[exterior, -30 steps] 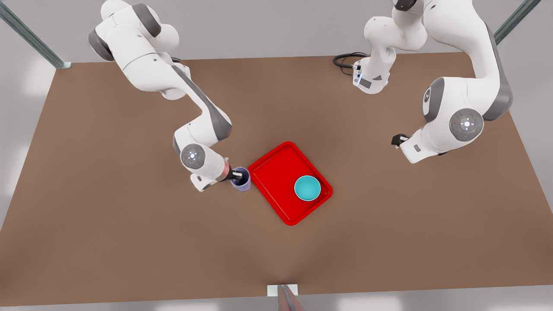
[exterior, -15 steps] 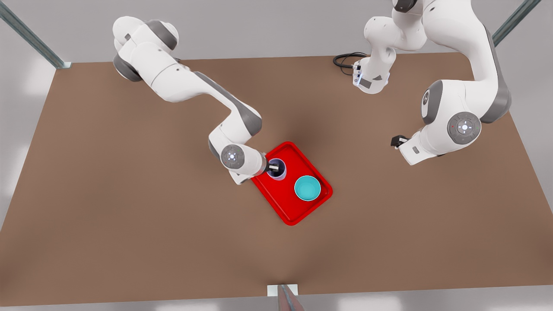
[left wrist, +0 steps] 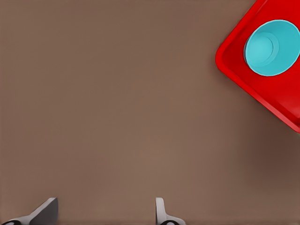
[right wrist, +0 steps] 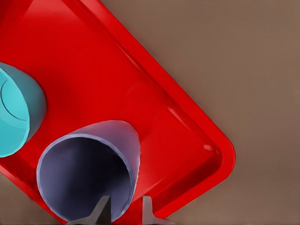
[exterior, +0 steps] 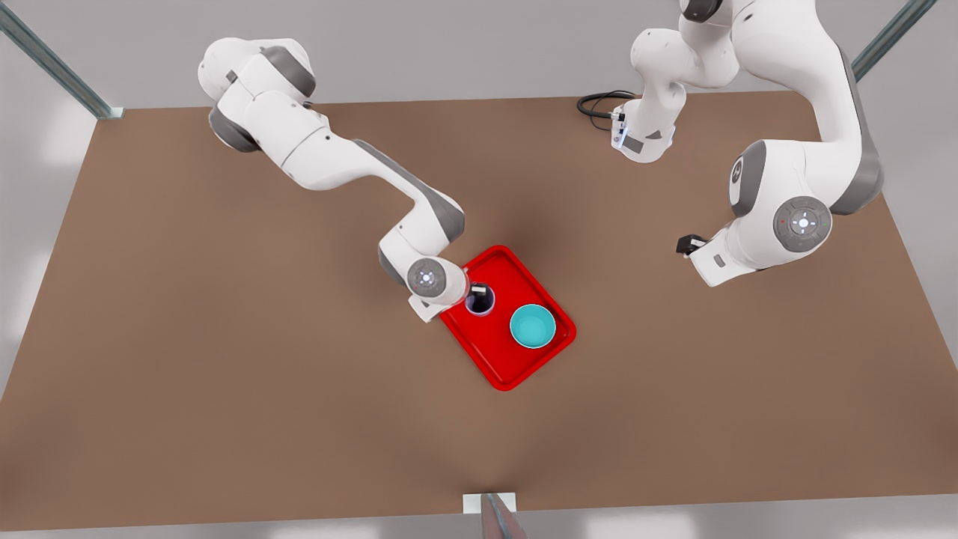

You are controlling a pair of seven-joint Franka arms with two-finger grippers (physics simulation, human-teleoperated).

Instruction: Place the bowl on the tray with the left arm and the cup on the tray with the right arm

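The red tray point(exterior: 490, 352) lies mid-table with the turquoise bowl point(exterior: 533, 326) standing on its right part. The lavender cup point(exterior: 481, 301) is over the tray's left part, beside the bowl. My right gripper point(exterior: 477, 290), on the arm at the front view's left, is shut on the cup's rim. In the right wrist view one finger point(right wrist: 101, 211) sits inside the cup point(right wrist: 89, 173) and the other outside its wall, above the tray point(right wrist: 140, 93) and close to the bowl point(right wrist: 16, 117). My left gripper point(left wrist: 103, 215) is open above bare table, with the bowl point(left wrist: 271, 47) and tray point(left wrist: 232, 65) farther off.
The left arm waits at the front view's right, its gripper point(exterior: 685, 244) well away from the tray. A black cable point(exterior: 599, 105) lies at the table's back edge. A small white marker point(exterior: 490, 503) sits at the front edge.
My right gripper carried the cup from the table beside the tray's left edge over onto the tray, then settled a little lower. The left arm shifted only slightly.
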